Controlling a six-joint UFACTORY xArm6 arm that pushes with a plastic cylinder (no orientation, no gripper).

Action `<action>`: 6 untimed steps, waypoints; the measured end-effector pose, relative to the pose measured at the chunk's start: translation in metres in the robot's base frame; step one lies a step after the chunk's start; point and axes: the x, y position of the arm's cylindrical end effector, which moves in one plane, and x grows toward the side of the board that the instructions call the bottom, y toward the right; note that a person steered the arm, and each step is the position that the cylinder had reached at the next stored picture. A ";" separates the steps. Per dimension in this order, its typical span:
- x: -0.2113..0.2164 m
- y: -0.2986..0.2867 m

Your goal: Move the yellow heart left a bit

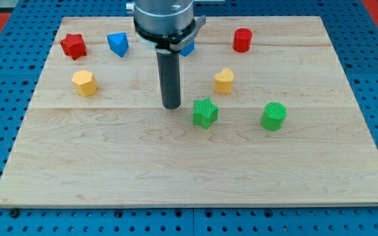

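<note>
Behind the rod (171, 72), a blue block (189, 47) is mostly hidden. Yellow heart (224, 80) sits right of my tip (172, 106), apart; no jaws fitted.

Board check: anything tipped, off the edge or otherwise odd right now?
Nothing stands out. All blocks sit flat on the wooden board, apart from each other. My tip rests left of the green star, below-left of the yellow heart, touching neither.

On the bench (176, 170), you'll find my tip (171, 107) just beside the green star (205, 112), at its 9 o'clock. From the tip, the yellow heart (224, 80) sits at 2 o'clock, the green cylinder (274, 116) at 3, the yellow hexagon (84, 83) at 10. The red star (73, 46) and a blue block (118, 44) lie at 11, the red cylinder (242, 40) at 1.
</note>
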 end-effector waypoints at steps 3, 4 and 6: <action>0.014 0.132; -0.011 0.098; -0.059 0.147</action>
